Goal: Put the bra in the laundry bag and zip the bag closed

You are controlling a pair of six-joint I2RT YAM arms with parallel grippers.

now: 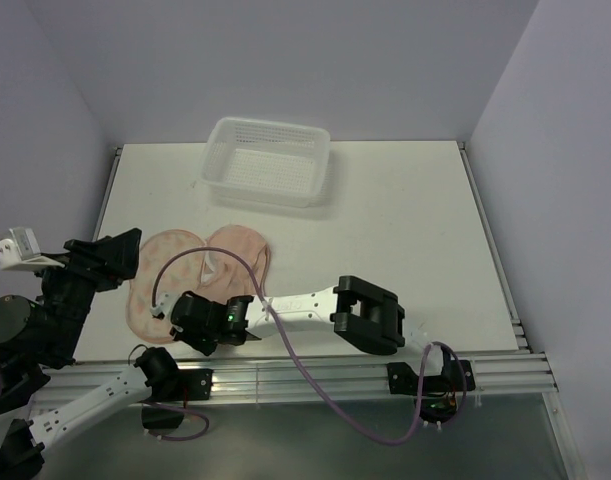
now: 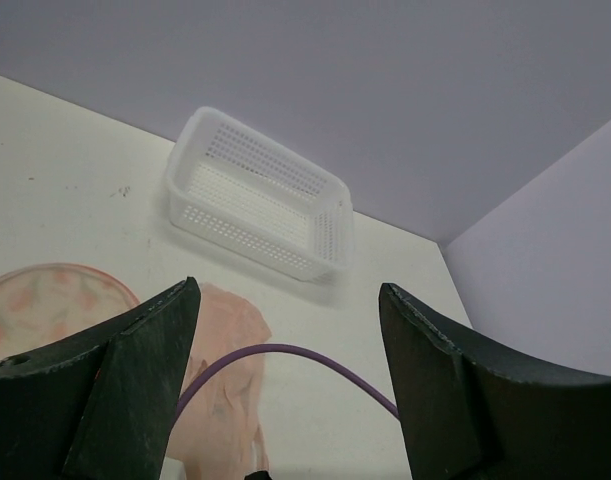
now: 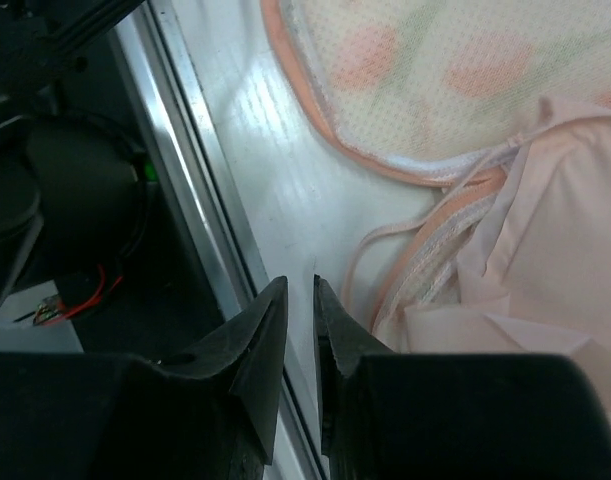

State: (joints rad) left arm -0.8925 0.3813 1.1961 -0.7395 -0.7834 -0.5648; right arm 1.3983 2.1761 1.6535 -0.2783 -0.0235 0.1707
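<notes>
The laundry bag [image 1: 163,262] lies open near the table's front left, a peach pouch with orange print; it also shows in the left wrist view [image 2: 45,300] and the right wrist view [image 3: 435,70]. The bra [image 1: 241,248], plain pale pink, lies bunched at the bag's right side, partly on it, one thin strap trailing [image 3: 545,260]. My right gripper [image 1: 177,322] reaches far left over the bag's near edge. Its jaws [image 3: 300,285] are almost together with nothing between them, just left of the strap. My left gripper [image 1: 125,250] hovers open and empty [image 2: 285,300] at the bag's left.
A white plastic mesh basket [image 1: 268,160] stands at the back middle of the table, also in the left wrist view [image 2: 260,205]. The right arm's purple cable [image 1: 225,262] arcs over the bag and bra. The metal rail [image 3: 195,200] of the table's front edge is right beside the right gripper.
</notes>
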